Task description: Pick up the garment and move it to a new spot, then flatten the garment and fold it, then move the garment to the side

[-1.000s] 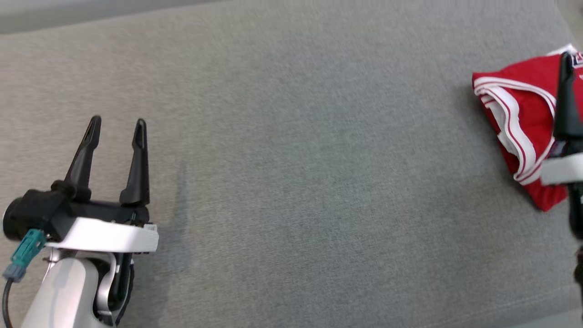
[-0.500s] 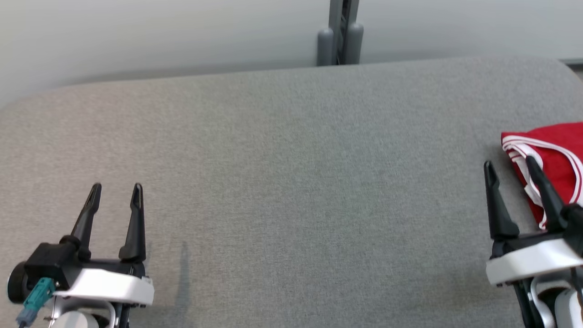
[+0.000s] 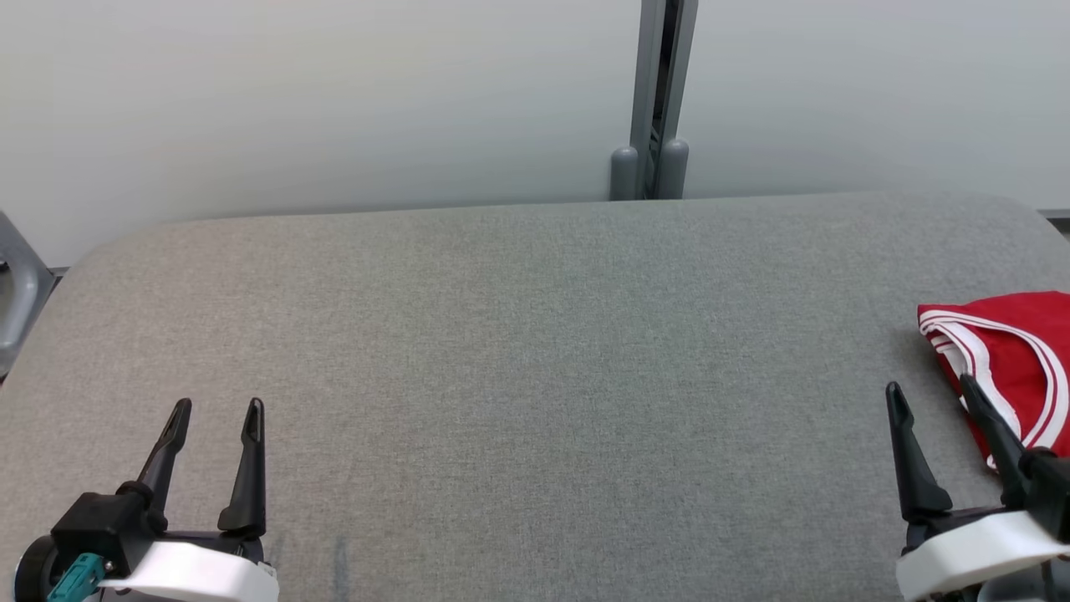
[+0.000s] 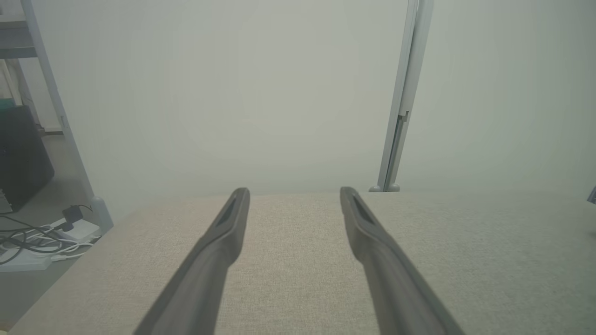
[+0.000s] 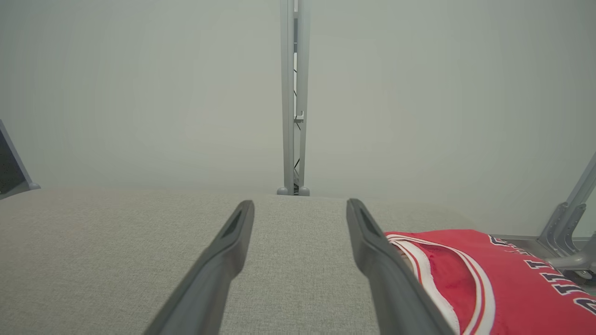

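The red garment (image 3: 1016, 355) lies at the right edge of the grey surface (image 3: 535, 351). The right gripper (image 3: 931, 386) hovers just beside it, jaws wide and empty. The left gripper (image 3: 219, 407), near the front left corner, is equally wide and empty.

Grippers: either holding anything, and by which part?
Nothing held. Left gripper and right gripper are open, empty; the garment lies loose on the grey surface.

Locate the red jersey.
Head view: the red jersey lies at the far right edge of the grey surface, partly cut off by the frame, just beyond and right of the open right hand.
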`<state>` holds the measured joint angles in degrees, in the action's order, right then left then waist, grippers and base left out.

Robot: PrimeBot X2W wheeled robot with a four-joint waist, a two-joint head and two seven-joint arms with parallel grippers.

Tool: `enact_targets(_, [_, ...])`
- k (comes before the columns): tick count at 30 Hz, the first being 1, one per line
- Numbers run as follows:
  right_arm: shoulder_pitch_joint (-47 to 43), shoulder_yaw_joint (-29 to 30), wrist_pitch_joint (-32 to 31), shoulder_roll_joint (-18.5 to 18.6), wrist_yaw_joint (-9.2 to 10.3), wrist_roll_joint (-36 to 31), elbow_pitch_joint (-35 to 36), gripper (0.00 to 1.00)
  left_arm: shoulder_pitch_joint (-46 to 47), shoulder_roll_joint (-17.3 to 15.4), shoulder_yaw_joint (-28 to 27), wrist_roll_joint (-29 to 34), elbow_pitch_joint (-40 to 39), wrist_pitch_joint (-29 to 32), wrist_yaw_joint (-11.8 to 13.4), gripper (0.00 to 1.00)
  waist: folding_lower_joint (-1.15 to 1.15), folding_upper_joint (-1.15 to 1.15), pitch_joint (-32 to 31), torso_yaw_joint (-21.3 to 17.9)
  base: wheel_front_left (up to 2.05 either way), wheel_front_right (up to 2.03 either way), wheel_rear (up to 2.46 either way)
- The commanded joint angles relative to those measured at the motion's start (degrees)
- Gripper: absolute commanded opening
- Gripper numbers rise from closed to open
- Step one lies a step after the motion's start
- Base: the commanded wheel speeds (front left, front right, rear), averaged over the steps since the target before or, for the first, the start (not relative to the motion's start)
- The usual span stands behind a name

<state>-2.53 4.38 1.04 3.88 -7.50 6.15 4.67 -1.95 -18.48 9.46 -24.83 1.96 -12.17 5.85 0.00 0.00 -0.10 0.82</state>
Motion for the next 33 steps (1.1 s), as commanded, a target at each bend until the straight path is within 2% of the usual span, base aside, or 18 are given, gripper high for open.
enact_targets(1, [-1.26, 0.14, -0.62, -0.01, 0.02, -0.25, 0.82, 1.00, -0.46, -0.41, 0.03, -0.33, -0.32, 0.40, 0.10, 1.00, 0.00, 0.00, -0.67, 0.30, 0.00, 0.00, 0.00])
enact_targets(13, [-2.95, 0.18, -1.30, -0.54, 0.02, 0.46, 2.38, 1.00, -2.02, -1.14, 0.01, -0.63, -1.94, 2.72, 1.74, 1.00, 0.00, 0.00, -1.23, 0.07, 0.00, 0.00, 0.00])
enact_targets(33, [-2.74, 0.24, -0.69, -1.03, 0.02, 1.32, 2.46, 1.00, -2.85, -1.76, 0.41, -1.17, -4.45, 4.65, 3.11, 1.00, 0.00, 0.00, -0.55, 0.14, 0.00, 0.00, 0.00])
